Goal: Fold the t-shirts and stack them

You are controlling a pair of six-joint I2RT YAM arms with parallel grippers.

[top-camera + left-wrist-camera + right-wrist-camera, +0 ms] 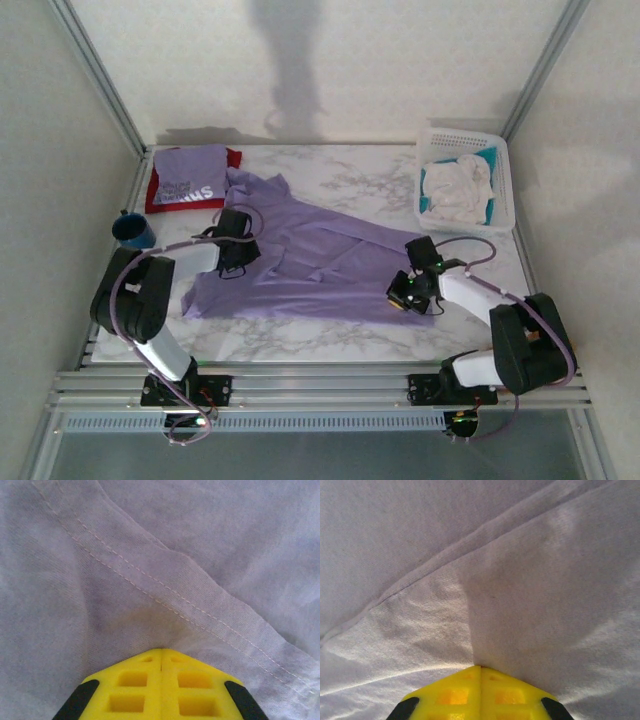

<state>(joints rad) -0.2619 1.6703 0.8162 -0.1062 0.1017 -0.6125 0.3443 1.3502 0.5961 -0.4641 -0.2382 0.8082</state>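
Lavender cotton, the plain t-shirt, lies spread and creased in the middle of the bench. The left end effector is closed on a pinch of it beside a stitched hem; the right end effector is closed on a fold at the other side. Both bites look thin, so the cloth may slip when lifted. If one arm moves faster, the fold goes crooked, or dragged cloth disturbs the folded stack behind.

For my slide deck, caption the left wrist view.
Left end effector shut on the lavender t-shirt beside its stitched hem.
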